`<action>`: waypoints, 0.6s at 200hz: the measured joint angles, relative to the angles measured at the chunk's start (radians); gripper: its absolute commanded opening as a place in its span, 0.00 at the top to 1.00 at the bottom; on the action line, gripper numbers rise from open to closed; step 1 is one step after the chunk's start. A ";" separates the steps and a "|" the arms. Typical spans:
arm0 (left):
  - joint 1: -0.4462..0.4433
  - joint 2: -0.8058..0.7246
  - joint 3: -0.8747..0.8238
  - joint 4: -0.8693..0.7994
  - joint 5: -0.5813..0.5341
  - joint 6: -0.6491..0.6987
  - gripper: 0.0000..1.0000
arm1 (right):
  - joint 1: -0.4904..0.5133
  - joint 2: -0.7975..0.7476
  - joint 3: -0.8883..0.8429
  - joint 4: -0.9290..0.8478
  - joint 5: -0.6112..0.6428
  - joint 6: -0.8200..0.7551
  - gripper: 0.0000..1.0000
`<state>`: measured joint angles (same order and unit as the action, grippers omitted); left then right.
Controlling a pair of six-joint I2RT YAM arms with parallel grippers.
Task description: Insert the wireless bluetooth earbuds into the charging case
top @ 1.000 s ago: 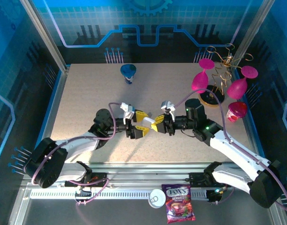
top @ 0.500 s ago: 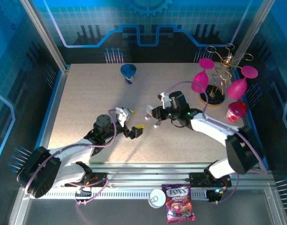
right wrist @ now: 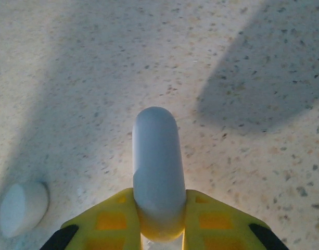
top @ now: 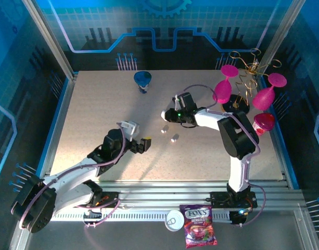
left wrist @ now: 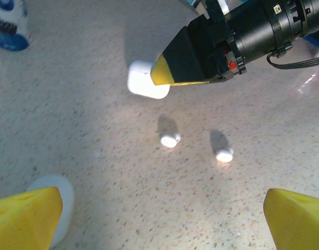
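My left arm lies low across the near left of the table (top: 97, 104), stretched from its base toward the middle, with the left gripper (top: 143, 144) pointing right and far. Its jaws stand as wide as they go: through its wrist camera the two yellow fingertips (left wrist: 25, 214) sit at opposite bottom corners with bare table between them and nothing held. A rounded white thing (left wrist: 63, 200) lies just beside the left fingertip, partly hidden, and I cannot tell what it is.

My right arm rises from its base at the near right, folds at the elbow and reaches left across the middle of the table. The right gripper (top: 168, 115) is clamped on the charging case (top: 164, 114), a smooth white pebble that stands out past the yellow pads (right wrist: 111, 221).

Two wireless bluetooth earbuds (left wrist: 170, 140) lie loose on the table between the grippers, just near of the held case and slightly apart from each other.
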<state>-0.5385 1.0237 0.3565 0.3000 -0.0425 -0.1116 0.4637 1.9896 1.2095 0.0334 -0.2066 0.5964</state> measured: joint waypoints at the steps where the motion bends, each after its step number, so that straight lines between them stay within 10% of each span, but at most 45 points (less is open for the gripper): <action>1: 0.000 0.000 0.001 -0.003 -0.001 -0.001 0.01 | 0.000 0.002 0.000 0.000 0.000 0.000 0.84; 120: 0.182 0.233 0.320 -0.460 -0.014 -0.074 0.01 | -0.057 -0.219 -0.195 0.102 -0.007 -0.063 0.22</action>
<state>-0.3565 1.2568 0.6762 -0.1596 -0.0570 -0.1860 0.4065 1.7710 1.0149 0.1356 -0.2138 0.5331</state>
